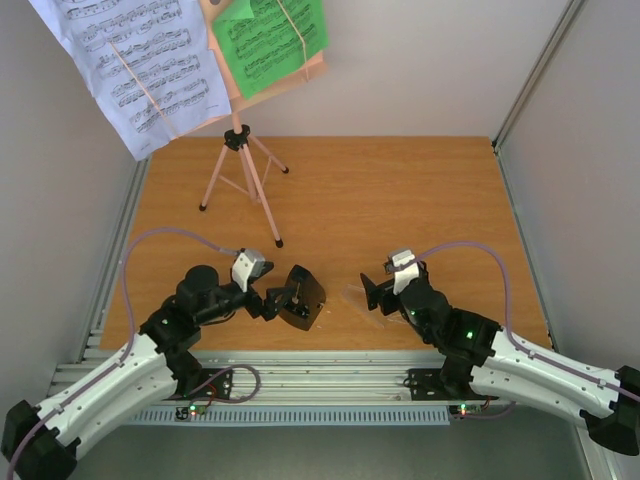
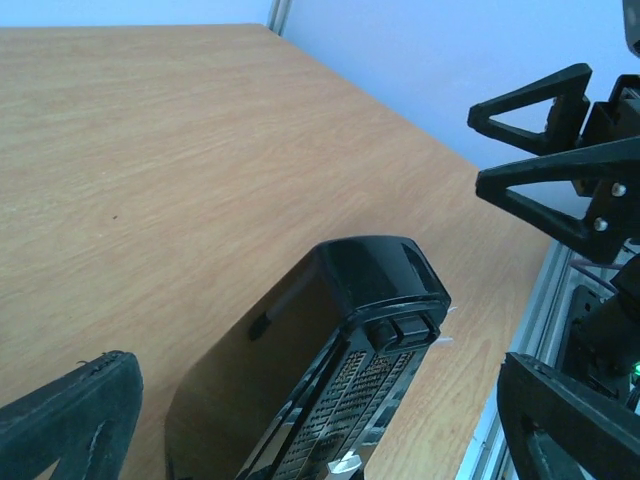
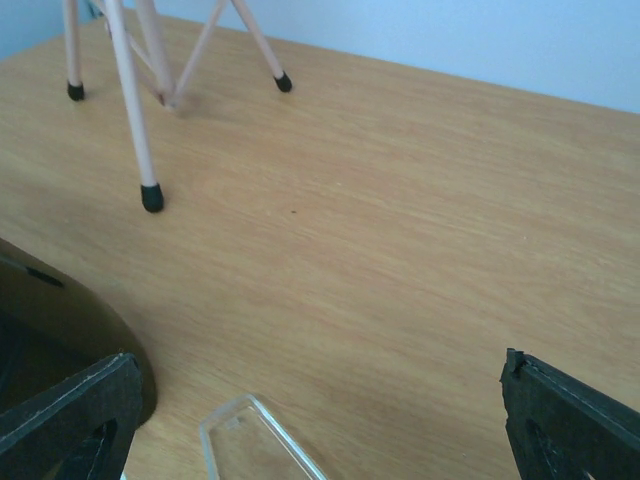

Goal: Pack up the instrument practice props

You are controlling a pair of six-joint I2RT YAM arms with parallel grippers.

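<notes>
The pink music stand (image 1: 240, 170) stands on its tripod at the back left, holding a white sheet of music (image 1: 130, 60) and a green sheet (image 1: 270, 40). The black metronome (image 1: 305, 298) stands upright near the front edge, without its cover. In the left wrist view the metronome (image 2: 350, 330) sits between the spread fingers of my open left gripper (image 2: 315, 365), which do not touch it. The clear cover (image 3: 250, 445) lies flat on the table just below my right gripper (image 3: 318, 358), open and holding nothing. In the top view my left gripper (image 1: 283, 297) and right gripper (image 1: 372, 288) face each other.
Three tripod feet (image 3: 152, 197) stand on the wooden table (image 1: 400, 200) beyond the right gripper. Grey walls close in the back and both sides. An aluminium rail (image 1: 330, 375) runs along the near edge by the arm bases.
</notes>
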